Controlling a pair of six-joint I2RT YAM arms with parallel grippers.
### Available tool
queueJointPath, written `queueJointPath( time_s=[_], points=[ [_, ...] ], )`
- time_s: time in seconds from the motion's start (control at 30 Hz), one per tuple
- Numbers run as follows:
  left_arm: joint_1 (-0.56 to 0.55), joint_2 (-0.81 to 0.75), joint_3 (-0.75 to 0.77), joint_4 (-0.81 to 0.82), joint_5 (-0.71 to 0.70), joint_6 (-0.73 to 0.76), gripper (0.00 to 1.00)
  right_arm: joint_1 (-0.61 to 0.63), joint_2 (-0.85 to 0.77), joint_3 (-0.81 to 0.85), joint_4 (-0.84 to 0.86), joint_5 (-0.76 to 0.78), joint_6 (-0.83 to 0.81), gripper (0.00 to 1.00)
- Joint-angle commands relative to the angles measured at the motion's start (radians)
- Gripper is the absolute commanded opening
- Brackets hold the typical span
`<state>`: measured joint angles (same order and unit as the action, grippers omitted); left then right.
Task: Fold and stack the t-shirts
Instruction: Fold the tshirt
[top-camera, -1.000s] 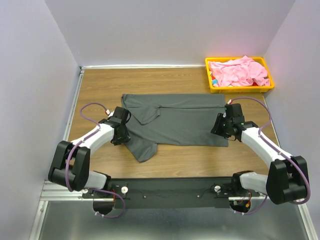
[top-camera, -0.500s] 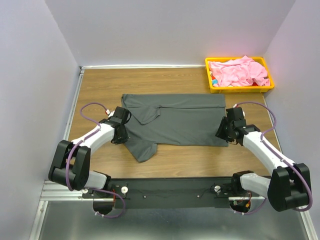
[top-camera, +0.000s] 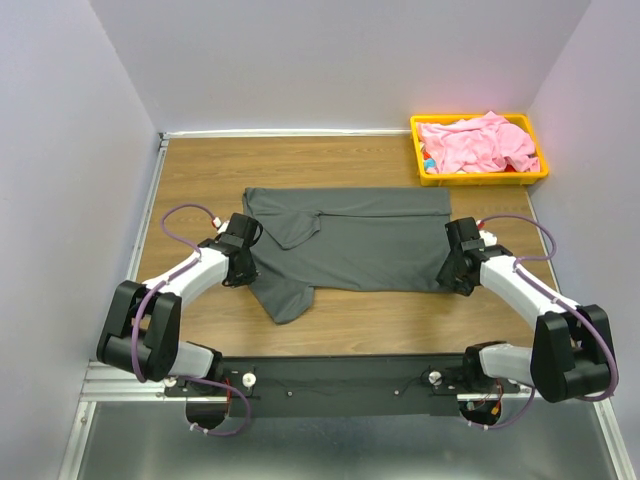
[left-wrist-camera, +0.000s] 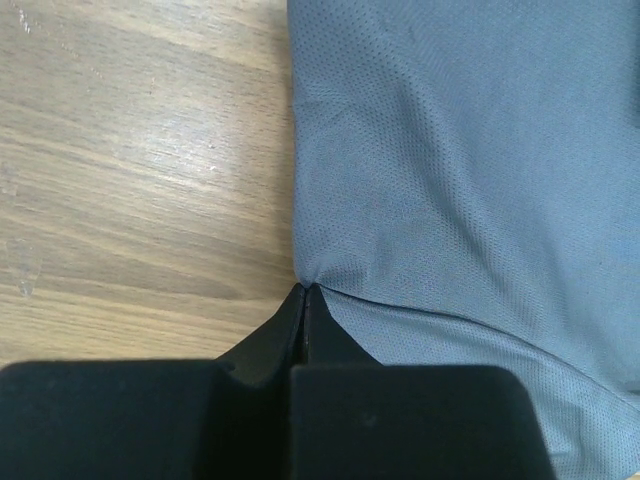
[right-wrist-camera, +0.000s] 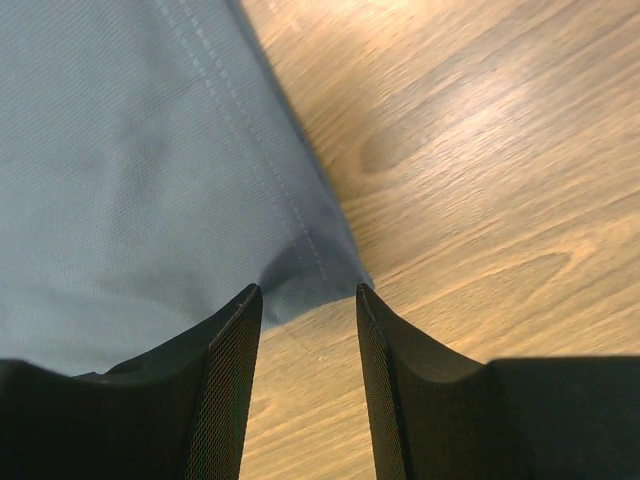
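My left gripper (left-wrist-camera: 305, 298) is closed on the left edge of the dark grey t-shirt (top-camera: 360, 240); in the left wrist view the two fingers meet with the cloth puckered into a small pinch between them, and bare table (top-camera: 200, 170) lies to the left of that pinch. The grey t-shirt lies spread flat across the middle of the table, with one sleeve folded onto its upper left part and the other sleeve trailing toward the near edge at lower left. My right gripper (right-wrist-camera: 308, 295) is at the shirt's near right corner with its jaws apart; the stitched hem corner lies in the gap between the fingers and is not clamped. At the far right corner of the table stands the yellow tray (top-camera: 470, 181). It contains the pink t-shirt (top-camera: 475, 145), crumpled and filling most of the tray, plus a small blue and red patch at the tray's left end that I cannot identify. Compared with one second ago: the left jaws, then partly apart at the same edge, have shut on the cloth; the right gripper has moved nearer and slightly outward along the right hem to the corner; the tray and its contents are unchanged.
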<state>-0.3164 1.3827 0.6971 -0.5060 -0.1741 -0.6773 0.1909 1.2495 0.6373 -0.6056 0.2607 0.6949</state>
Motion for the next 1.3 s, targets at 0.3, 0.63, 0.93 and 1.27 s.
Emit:
queueJointPath(
  time_s=[0.3,0.63,0.93,1.27],
  points=[
    [-0.006,-0.024,-0.019,0.027,0.021,0.024,0.00,0.002,-0.010,-0.050,0.015,0.095,0.089,0.49],
    [-0.004,-0.022,-0.013,0.024,0.015,0.033,0.00,-0.016,-0.005,-0.064,0.013,0.083,0.110,0.43],
    [0.008,-0.042,0.028,-0.049,0.016,0.070,0.00,-0.027,-0.041,-0.057,-0.009,0.081,0.130,0.04],
    [0.071,-0.082,0.091,-0.124,0.036,0.117,0.00,-0.028,-0.025,0.054,-0.091,0.063,0.075,0.03]
  ],
)
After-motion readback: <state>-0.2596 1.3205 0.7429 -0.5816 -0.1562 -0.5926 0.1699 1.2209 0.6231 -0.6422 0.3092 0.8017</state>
